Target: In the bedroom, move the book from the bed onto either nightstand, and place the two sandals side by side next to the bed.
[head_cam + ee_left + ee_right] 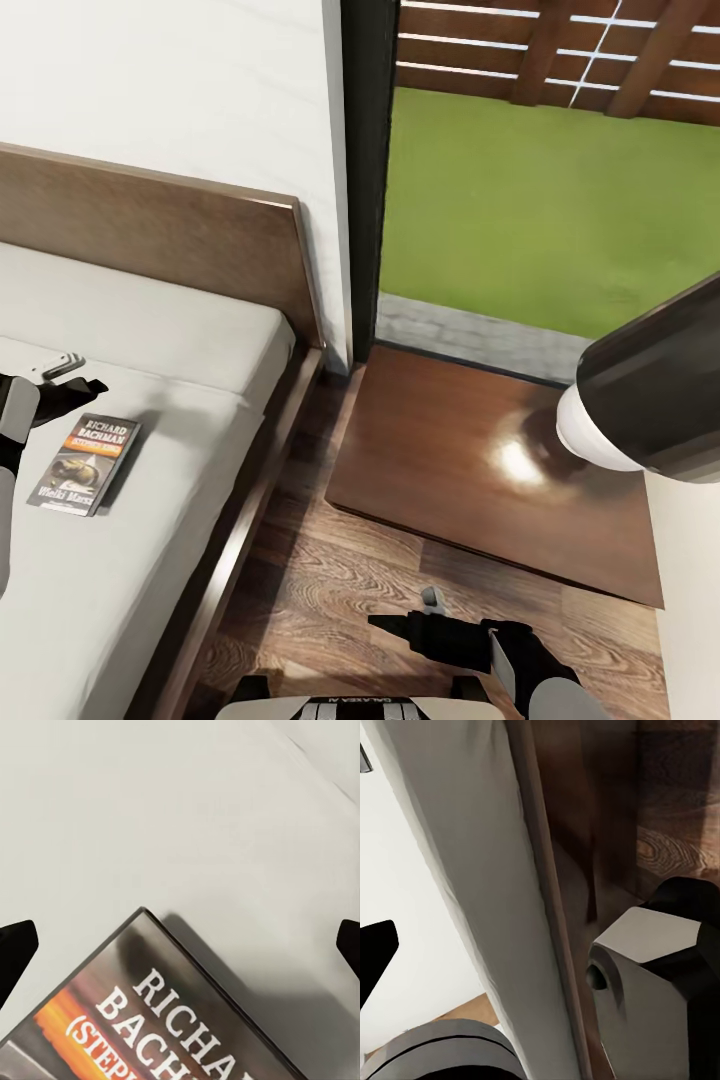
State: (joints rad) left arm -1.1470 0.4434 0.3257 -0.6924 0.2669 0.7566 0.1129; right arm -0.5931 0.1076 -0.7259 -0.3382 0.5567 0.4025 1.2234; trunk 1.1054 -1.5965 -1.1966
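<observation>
The book (85, 465), a dark paperback with an orange band and white lettering, lies flat on the pale mattress of the bed (150, 330). My left gripper (70, 375) hovers open just beyond the book's upper edge, towards the headboard. In the left wrist view the book (150, 1027) fills the lower part, and the black fingertips (15, 952) stand wide apart on either side, touching nothing. My right gripper (405, 610) hangs open and empty low over the wood floor beside the bed frame. The nightstand (470, 450) stands right of the bed. The sandals are out of view.
A lamp (650, 400) with a black shade and white round bulb hangs above the nightstand's right part. A black-framed window (365, 150) behind it shows lawn and fence. A strip of plank floor (330, 590) separates bed frame (562, 907) and nightstand.
</observation>
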